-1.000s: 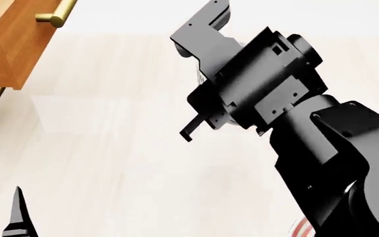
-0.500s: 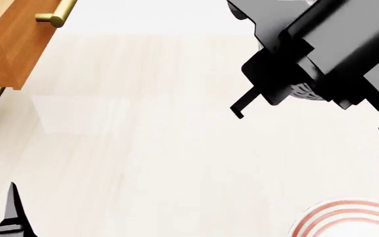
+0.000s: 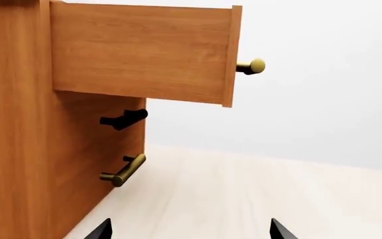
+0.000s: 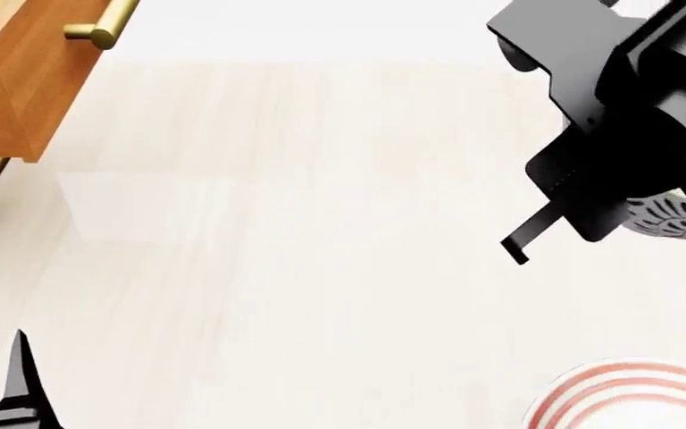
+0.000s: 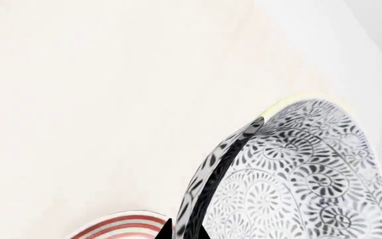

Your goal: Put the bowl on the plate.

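The grey-patterned bowl (image 5: 290,184) fills much of the right wrist view, tilted on edge, its rim pinched between my right gripper's (image 5: 182,233) fingers. In the head view only a sliver of the bowl (image 4: 677,217) shows under the black right arm, held above the table. The plate (image 4: 629,398) with red rings lies at the bottom right of the head view, below and nearer than the bowl; its edge (image 5: 115,226) also shows in the right wrist view. My left gripper (image 3: 189,231) is open over bare tabletop, one fingertip (image 4: 21,384) showing at the head view's bottom left.
A wooden cabinet (image 3: 25,149) with a pulled-out drawer (image 3: 144,55) and brass handles (image 4: 99,29) stands at the left. The pale wooden tabletop (image 4: 283,268) spreads across the middle.
My right arm has carried the bowl to the right and nearer, toward the plate, uncovering the plate. The left gripper has barely moved.
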